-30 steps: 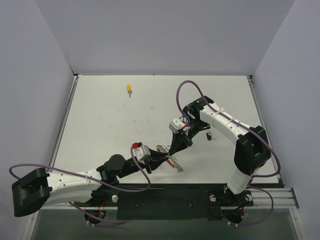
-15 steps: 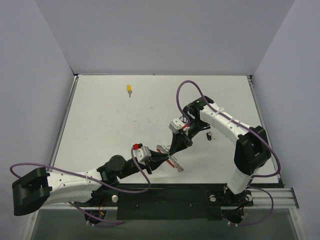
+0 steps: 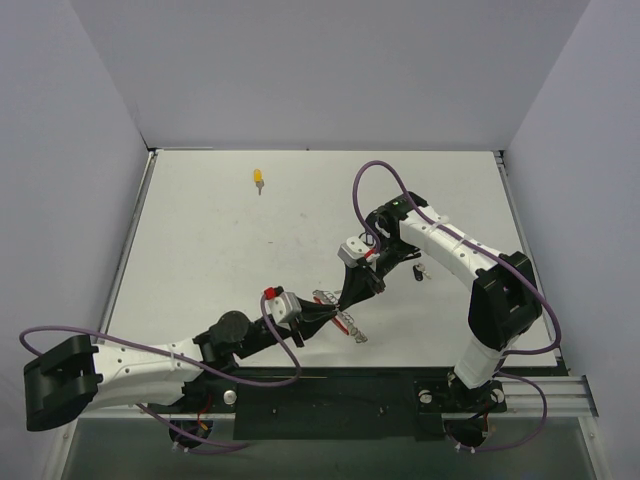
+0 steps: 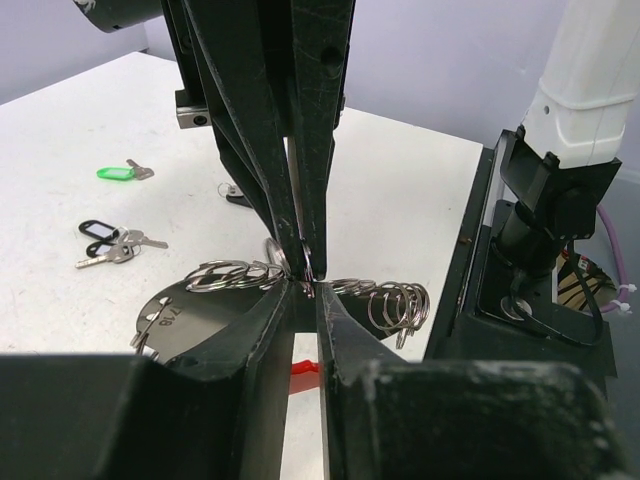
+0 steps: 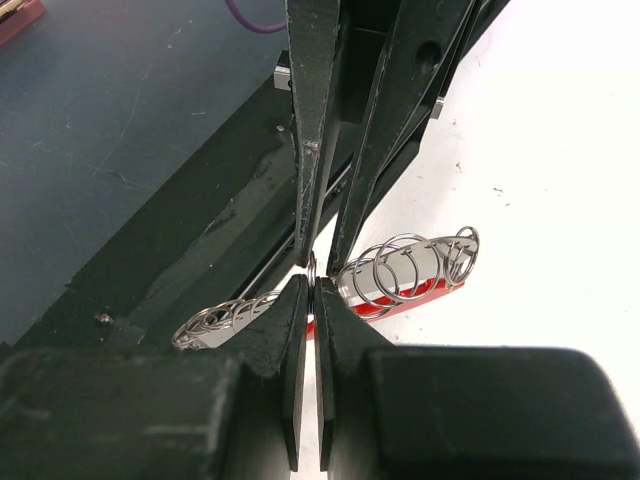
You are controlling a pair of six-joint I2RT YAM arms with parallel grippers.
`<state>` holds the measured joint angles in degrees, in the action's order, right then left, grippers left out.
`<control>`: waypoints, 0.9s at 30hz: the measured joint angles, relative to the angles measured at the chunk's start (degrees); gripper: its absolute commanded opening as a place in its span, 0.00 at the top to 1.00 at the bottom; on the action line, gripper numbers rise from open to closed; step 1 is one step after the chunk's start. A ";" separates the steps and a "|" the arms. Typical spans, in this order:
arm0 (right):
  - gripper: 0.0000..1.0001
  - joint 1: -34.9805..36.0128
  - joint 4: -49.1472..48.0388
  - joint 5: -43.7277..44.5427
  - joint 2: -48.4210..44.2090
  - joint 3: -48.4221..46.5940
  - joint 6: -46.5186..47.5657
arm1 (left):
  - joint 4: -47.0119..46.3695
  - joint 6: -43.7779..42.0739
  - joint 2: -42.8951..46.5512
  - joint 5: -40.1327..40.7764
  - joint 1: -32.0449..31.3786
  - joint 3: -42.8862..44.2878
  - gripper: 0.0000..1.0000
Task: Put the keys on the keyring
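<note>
**Left gripper** (image 4: 303, 292): fingers slightly apart around the thin wire at the middle of the keyring (image 4: 395, 300).

**Right gripper** (image 5: 308, 288): fingers closed. They pinch the same wire from the opposite side, so the tips of the 2 grippers almost touch.

**Keyring:** its long axis runs diagonally across the line of both tools. Silver loops fan to either side of the pinch, with the red section (image 5: 400, 297) beneath. It is held clear of the table (image 3: 200, 260).

**Keys:** none is in either grip.
- The black-tagged keys (image 4: 108, 243) and the green-tagged key (image 4: 120, 172) lie flat beyond the right gripper, nearer the right arm, which probably suits the next pick-up.
- 1 yellow-tagged key (image 3: 259, 179) lies well apart, toward the far left.
</note>
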<state>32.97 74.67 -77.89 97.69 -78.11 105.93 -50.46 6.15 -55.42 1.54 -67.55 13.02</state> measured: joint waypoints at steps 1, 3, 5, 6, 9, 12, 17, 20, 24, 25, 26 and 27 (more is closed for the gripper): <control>1.00 0.00 0.00 0.00 0.00 0.00 -0.02 | 0.00 -0.04 -0.20 0.09 -0.09 0.02 0.74; 1.00 0.00 0.00 0.00 0.00 0.00 -0.02 | 0.02 -0.11 -0.55 0.26 -0.33 0.11 0.74; 1.00 0.00 0.00 0.00 0.00 0.00 -0.02 | 0.04 -0.42 -0.79 0.66 -0.46 0.24 0.74; 1.00 0.00 0.00 0.00 0.00 0.00 -0.02 | 0.04 -0.50 -0.90 0.98 -0.57 0.33 0.74; 1.00 -0.02 0.00 0.00 0.00 0.00 -0.02 | 0.07 -0.72 -0.92 1.70 -0.72 0.63 0.75; 1.00 -0.07 -0.02 0.02 0.00 0.00 -0.07 | 0.09 -0.87 -0.92 2.56 -0.94 0.85 0.75; 1.00 -0.26 -0.02 0.00 0.00 0.00 -0.22 | 0.13 -0.94 -1.05 3.74 -1.38 1.16 0.75; 1.00 -0.31 -0.02 0.02 0.00 0.00 -0.28 | 0.22 -1.11 -1.14 4.28 -1.57 1.40 0.75; 1.00 -0.39 0.00 0.11 0.00 0.00 -0.48 | 0.61 -1.42 -1.38 4.79 -1.84 1.88 0.76; 1.00 -0.42 0.00 0.13 0.00 0.00 -0.48 | 0.59 -1.53 -1.49 4.98 -1.90 2.01 0.77; 1.00 -0.42 -0.02 0.13 0.00 0.00 -0.48 | 0.59 -1.57 -1.55 5.14 -1.99 2.08 0.78; 1.00 -0.39 -0.04 0.07 0.00 0.00 -0.48 | 0.66 -1.79 -1.66 5.31 -2.14 2.25 0.78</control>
<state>32.58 74.63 -77.82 97.69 -78.11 105.45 -49.80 4.36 -57.08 6.85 -69.69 15.27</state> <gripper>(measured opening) 0.007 0.234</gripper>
